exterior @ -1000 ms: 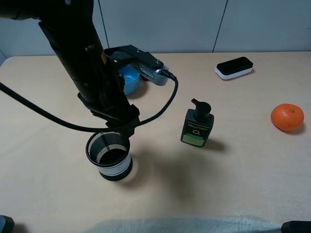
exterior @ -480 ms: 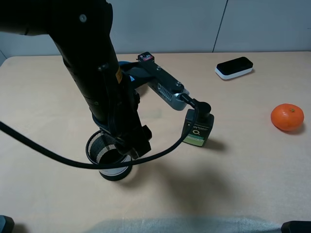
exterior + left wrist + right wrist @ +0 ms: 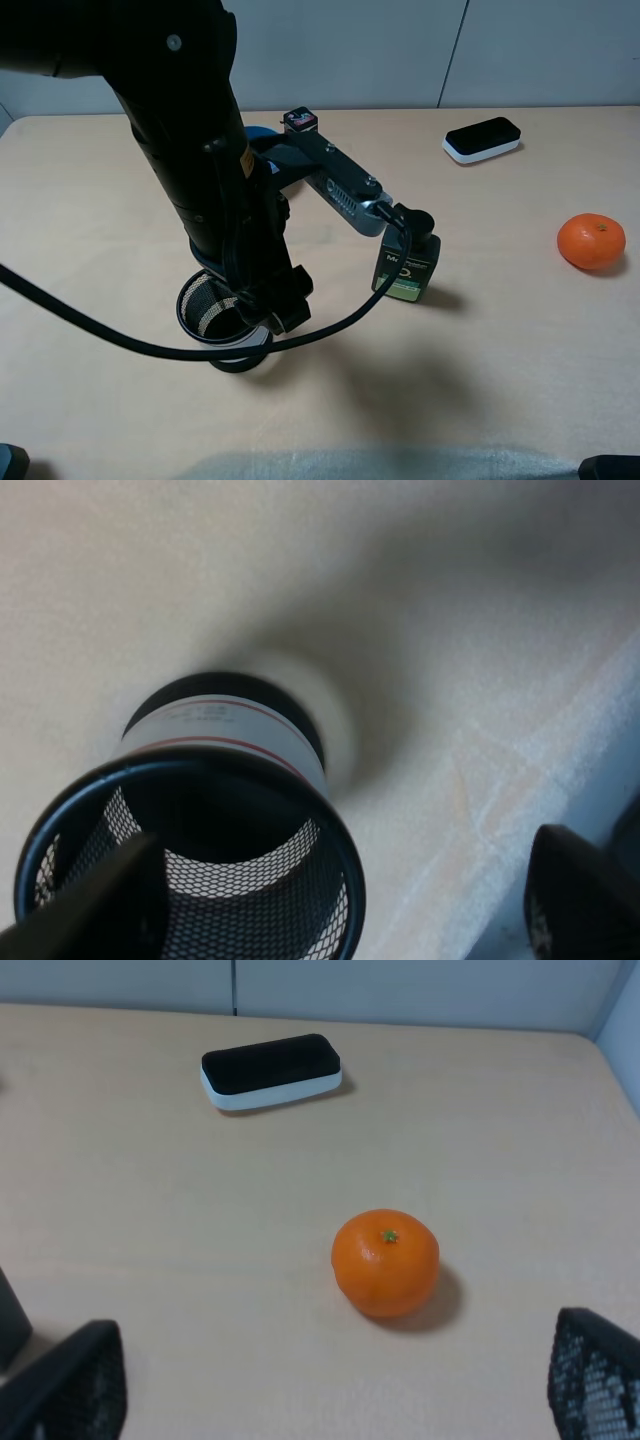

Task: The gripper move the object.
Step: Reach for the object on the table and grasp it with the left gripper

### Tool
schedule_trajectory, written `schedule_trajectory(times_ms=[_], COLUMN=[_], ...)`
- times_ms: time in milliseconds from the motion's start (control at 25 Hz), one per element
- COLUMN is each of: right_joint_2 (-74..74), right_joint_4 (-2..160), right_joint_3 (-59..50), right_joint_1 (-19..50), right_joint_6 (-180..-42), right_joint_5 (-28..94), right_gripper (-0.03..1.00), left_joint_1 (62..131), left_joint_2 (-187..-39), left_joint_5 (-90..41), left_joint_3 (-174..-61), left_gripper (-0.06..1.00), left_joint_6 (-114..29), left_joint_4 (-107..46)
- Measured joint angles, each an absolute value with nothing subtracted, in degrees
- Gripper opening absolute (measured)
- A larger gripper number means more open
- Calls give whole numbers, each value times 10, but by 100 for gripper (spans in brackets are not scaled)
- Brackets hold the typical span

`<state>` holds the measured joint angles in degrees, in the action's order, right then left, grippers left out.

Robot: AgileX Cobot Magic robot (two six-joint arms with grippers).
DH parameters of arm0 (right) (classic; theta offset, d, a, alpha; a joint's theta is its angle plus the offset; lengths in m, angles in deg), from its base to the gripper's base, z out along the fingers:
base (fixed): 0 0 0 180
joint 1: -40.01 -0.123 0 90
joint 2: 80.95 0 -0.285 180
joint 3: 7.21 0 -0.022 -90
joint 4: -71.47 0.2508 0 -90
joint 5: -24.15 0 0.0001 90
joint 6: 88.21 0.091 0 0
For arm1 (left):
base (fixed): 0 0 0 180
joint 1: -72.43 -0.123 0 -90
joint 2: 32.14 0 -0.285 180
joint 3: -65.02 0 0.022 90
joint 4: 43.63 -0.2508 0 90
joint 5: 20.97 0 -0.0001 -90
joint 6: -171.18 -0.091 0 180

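looking down from the high camera, i see the pen cup [image 3: 212, 318] upright on the table [image 3: 500, 360], left of centre and towards the near edge, its white band and black base partly hidden by my left arm. the left gripper [image 3: 278, 308] sits right over the cup's rim. in the left wrist view the cup [image 3: 228, 748] sits at the lower left, and the gripper [image 3: 345, 858] is spread wide. one finger [image 3: 95, 905] shows against the mesh inside the mouth and the other [image 3: 585, 895] is well outside the wall, so nothing is clamped.

a black cable [image 3: 100, 332] loops round the cup's near side, and a grey module [image 3: 342, 190] juts from the arm towards the pump bottle [image 3: 405, 264], which stands to the cup's right, apart from it. a sliver of blue bowl [image 3: 262, 134] peeks out behind the arm. far right lies an orange [image 3: 591, 241], with a black-and-white block [image 3: 482, 139] near the back edge.

the right gripper [image 3: 330, 1390] hangs spread wide above bare tabletop, with the orange [image 3: 385, 1263] and block [image 3: 271, 1071] ahead of it.

the table is a matte tan with soft shadows. a pale cloth [image 3: 350, 466] lies along its near edge. a pale grey panelled wall [image 3: 350, 50] with dark seams stands behind.
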<state>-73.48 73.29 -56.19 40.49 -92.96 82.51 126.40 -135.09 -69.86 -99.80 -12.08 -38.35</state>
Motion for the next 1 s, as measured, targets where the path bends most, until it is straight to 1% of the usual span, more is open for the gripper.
schedule_trajectory(times_ms=[640,1000], right_joint_2=[-735,-735], right_joint_4=[733,733], right_joint_3=[-562,-562], right_joint_1=[405,405], right_joint_6=[-930,-930], right_joint_5=[825,826], right_gripper=[64,64], left_joint_1=[1264,1264], left_joint_2=[-1354,-1411], left_joint_5=[-700,-697], left_joint_3=[-973,-973], left_gripper=[73,73], left_joint_6=[-121,-121], left_joint_4=[-383,-384])
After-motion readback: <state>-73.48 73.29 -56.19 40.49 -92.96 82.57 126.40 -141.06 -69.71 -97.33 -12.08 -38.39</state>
